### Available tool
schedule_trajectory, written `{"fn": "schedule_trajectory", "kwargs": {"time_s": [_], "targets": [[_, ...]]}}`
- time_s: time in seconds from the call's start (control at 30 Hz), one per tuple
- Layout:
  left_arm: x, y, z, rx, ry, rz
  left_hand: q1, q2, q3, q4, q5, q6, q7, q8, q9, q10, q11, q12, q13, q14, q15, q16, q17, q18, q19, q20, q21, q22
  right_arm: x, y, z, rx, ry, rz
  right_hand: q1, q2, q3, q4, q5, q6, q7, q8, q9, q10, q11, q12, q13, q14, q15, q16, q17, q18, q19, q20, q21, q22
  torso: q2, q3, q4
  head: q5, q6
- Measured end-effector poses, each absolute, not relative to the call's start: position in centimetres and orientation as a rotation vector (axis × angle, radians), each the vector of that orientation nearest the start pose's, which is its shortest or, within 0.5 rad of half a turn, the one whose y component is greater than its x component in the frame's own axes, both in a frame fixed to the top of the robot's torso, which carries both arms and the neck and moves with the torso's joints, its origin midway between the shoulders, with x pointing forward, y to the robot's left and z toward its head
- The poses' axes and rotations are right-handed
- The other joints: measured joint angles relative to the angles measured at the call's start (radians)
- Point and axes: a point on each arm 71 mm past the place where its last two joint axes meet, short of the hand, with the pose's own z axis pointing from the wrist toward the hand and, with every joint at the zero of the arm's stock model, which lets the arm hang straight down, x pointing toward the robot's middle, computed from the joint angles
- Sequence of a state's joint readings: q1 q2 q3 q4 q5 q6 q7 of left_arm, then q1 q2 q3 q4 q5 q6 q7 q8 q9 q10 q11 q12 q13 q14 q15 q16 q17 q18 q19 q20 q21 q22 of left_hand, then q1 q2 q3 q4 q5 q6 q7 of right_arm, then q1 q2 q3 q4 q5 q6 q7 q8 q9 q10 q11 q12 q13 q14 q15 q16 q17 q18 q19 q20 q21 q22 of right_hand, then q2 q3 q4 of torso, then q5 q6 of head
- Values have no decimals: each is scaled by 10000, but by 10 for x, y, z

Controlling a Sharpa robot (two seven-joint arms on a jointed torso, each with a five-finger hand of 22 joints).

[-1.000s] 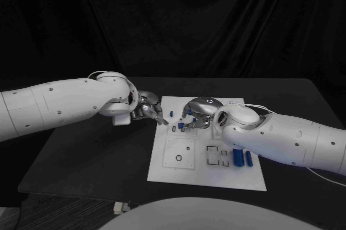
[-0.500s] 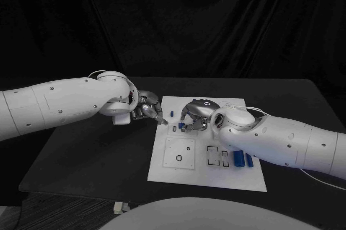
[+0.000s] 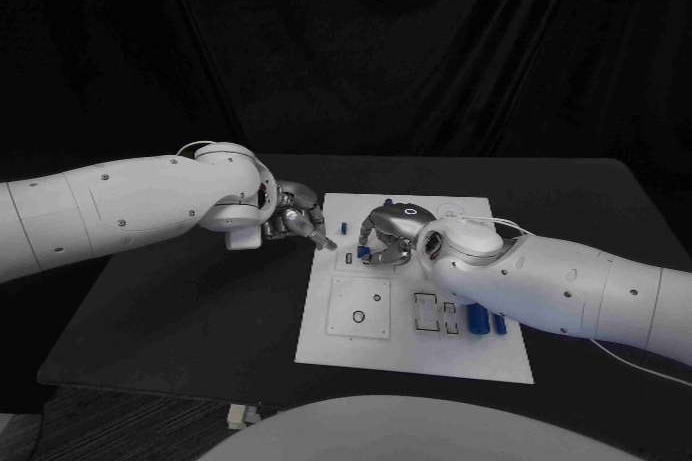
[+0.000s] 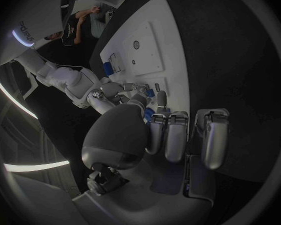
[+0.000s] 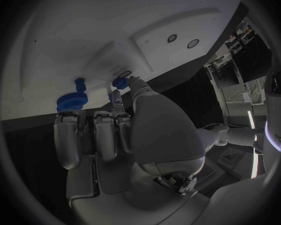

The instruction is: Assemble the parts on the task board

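The board [image 3: 418,351] lies mid-tabletop [image 3: 188,321], and both hands are crowded at its far end, so a clash of fingers is judged the main risk. The right hand [image 3: 387,239] is lowered over the far parts; a small blue part [image 5: 120,83] sits at its fingertips, though whether it is pinched cannot be told. If it is only touched, it could be tipped or pushed aside. The left hand [image 3: 300,224] rests at the board's edge, fingers curled, nothing seen in it. Nearer, two blue bars [image 3: 477,318] lie close together.
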State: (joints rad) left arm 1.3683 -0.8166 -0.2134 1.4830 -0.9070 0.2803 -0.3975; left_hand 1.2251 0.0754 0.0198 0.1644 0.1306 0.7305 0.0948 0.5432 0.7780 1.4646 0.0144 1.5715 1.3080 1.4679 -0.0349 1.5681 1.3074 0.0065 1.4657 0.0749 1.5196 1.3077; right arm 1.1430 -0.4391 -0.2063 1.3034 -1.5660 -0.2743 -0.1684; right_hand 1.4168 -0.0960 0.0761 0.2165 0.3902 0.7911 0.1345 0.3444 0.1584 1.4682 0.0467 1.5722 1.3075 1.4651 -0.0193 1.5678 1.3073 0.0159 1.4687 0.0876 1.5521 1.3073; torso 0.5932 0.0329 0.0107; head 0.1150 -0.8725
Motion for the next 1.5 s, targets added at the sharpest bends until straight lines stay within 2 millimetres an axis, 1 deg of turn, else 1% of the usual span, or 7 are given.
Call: {"fn": "schedule_trajectory", "kwargs": {"time_s": [0.5,0.73,0.87,1.07,1.2,1.4,1.5], "targets": [[480,211,-215,-942,24867,-5330,0,0,0,-1,0,0,0,39,-25,0,0,0,0,0,0,0,0,0,0,0,-1,-1,462,-52,-281,-4513,18254,6838,0,0,210,-210,50,216,-38,254,112,0,0,0,-1,0,-1,0,0,0,0,0,0,7,-1,-5,2,16,0],[481,211,-215,-943,24866,-5331,138,35,-58,113,0,-141,69,-53,-208,-2,70,0,0,-25,34,0,-1,-1,2,74,-41,-1,462,-55,-281,-4508,18181,6914,161,56,493,-494,585,567,-105,426,208,0,0,0,-1,0,0,0,0,0,0,0,-39,6,-2,-4,2,31,0],[482,210,-216,-936,24847,-5369,343,31,-158,297,51,-384,241,-732,-940,14,243,0,0,-24,214,0,0,-1,23,170,-100,-1,462,-57,-280,-4451,17999,7033,161,56,525,-526,621,665,-157,466,232,0,0,0,-1,0,0,0,0,0,0,0,-39,6,-2,-4,2,43,0],[483,207,-216,-888,24771,-5556,559,34,-233,428,198,-438,346,-1439,-1890,38,287,0,1,-46,262,0,0,0,3,253,-196,-2,459,-60,-276,-4302,17585,7317,161,56,580,-524,621,737,-158,466,245,0,-1,0,-1,0,-1,0,0,-1,0,0,-39,5,-2,-4,2,44,0],[484,205,-216,-844,24690,-5742,593,68,-292,541,204,-493,400,-1786,-2355,35,357,0,1,-10,298,0,-1,160,1,326,-306,-2,455,-63,-273,-4200,17347,7515,161,56,580,-524,621,737,-158,466,245,0,-1,0,-2,-1,0,0,0,0,0,0,-40,5,-2,-4,2,63,0],[484,201,-215,-749,24558,-6097,592,68,-435,714,203,-395,498,-1952,-2696,18,450,0,1,-10,371,0,-1,160,0,398,-306,-2,452,-64,-264,-4105,16969,7764,154,49,580,-524,621,737,-158,466,255,0,-1,0,-2,0,-1,0,0,0,0,0,-80,4,-2,-4,2,58,0],[485,199,-216,-687,24489,-6297,592,68,-619,950,-90,-317,576,-2067,-2958,23,487,0,1,6,459,0,-1,161,16,454,-345,-3,450,-64,-260,-4063,16805,7858,77,-27,597,-507,575,759,-180,466,255,1,0,0,-2,0,-1,0,0,-1,0,0,-81,4,-2,-4,2,39,0]]}}
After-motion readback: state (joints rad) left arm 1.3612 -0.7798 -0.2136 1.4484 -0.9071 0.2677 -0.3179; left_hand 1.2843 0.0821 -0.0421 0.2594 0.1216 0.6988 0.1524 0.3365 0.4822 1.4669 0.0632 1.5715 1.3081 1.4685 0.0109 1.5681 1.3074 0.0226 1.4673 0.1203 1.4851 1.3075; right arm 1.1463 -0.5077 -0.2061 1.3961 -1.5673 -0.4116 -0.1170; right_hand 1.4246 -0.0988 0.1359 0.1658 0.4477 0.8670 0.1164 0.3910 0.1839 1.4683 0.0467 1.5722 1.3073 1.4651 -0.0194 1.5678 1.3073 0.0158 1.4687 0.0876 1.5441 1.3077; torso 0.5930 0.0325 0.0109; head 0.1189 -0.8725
